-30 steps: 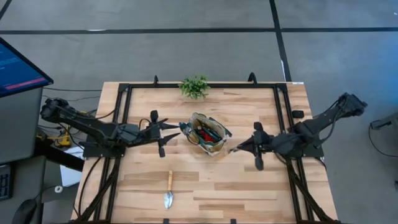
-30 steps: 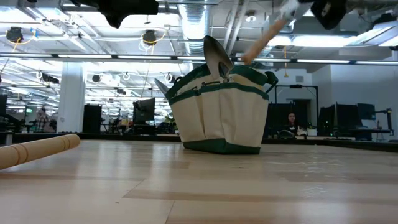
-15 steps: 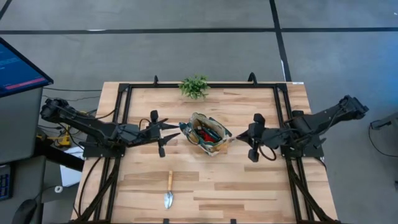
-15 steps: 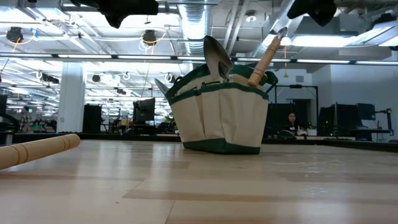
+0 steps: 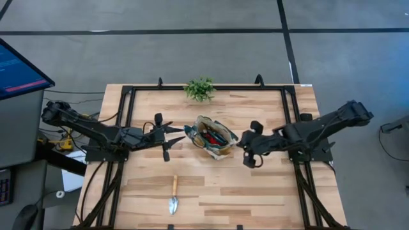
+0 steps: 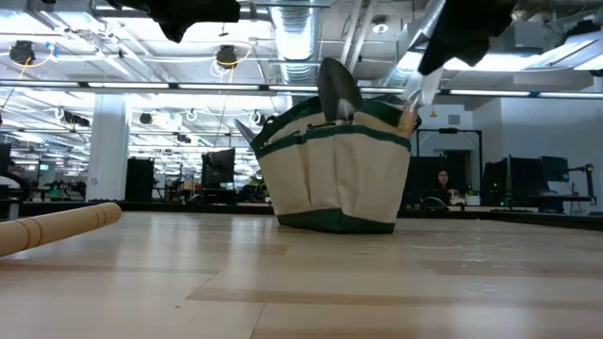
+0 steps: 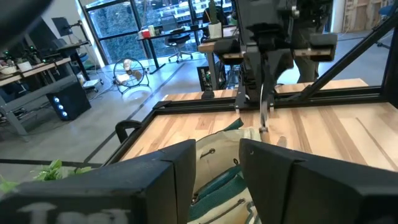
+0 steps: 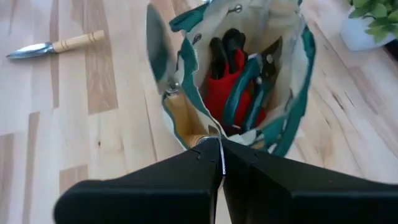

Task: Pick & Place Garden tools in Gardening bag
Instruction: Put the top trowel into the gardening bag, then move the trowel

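Observation:
The tan gardening bag (image 5: 214, 137) with green trim stands mid-table, with dark shears and a red-and-black item (image 8: 227, 87) inside. A silver trowel (image 8: 163, 68) lies along the bag's near wall, its blade (image 6: 337, 87) above the rim and its wooden handle down in the bag's near pocket. My right gripper (image 5: 240, 146) is shut on the metal end of another wooden-handled tool. My left gripper (image 5: 186, 131) is near the bag's left end. A second trowel (image 5: 173, 195) lies flat near the table's near edge. My left gripper has nothing between its two part-open fingers, short of and above the bag's left end (image 7: 217, 171), coming level from the table's left; the bag stands upright on the table. My right gripper holds its tool by the metal end (image 8: 196, 135) with its fingertips, slanting down from the table's right. Its own fingers hide the place of contact. The trowel leans tilted in the bag, blade up.
A small leafy plant (image 5: 200, 88) stands at the far edge behind the bag. Black frame rails (image 5: 128, 128) run along both table sides. A monitor (image 5: 19, 67) stands off the table's left. Bare wood lies between the bag and the loose trowel.
My right gripper has gone toward the table's left and down, up to the bag's right end. The handle of the tool in my right gripper, which slanted high above the bag, has tipped down to rim level; the blade of the trowel in the bag still sticks up.

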Robot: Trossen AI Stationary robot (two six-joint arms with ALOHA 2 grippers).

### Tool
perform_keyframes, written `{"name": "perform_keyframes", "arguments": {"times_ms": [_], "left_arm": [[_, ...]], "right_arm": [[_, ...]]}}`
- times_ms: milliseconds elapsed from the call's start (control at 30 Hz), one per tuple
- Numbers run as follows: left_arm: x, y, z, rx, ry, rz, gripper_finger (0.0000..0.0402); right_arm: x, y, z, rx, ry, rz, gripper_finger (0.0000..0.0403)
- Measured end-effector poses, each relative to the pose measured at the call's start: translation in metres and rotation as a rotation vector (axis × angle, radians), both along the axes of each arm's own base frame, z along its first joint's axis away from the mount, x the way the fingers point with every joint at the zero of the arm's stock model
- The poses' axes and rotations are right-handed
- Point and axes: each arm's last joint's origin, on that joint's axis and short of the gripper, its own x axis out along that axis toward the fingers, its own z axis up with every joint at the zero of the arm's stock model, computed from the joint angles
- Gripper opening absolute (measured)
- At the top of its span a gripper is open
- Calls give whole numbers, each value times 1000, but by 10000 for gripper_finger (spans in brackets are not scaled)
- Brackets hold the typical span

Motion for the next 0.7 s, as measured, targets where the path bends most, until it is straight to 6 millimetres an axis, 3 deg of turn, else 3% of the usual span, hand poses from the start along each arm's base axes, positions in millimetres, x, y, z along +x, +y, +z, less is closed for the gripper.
{"name": "perform_keyframes", "arguments": {"times_ms": [333, 533, 700], "left_arm": [[0, 0, 0, 0, 0, 0, 114], [0, 0, 0, 0, 0, 0, 114], [0, 0, 0, 0, 1, 0, 114]], "right_arm": [[26, 5, -19, 9, 7, 24, 0], [26, 1, -14, 15, -29, 9, 9], [17, -3, 2, 21, -93, 15, 42]]}}
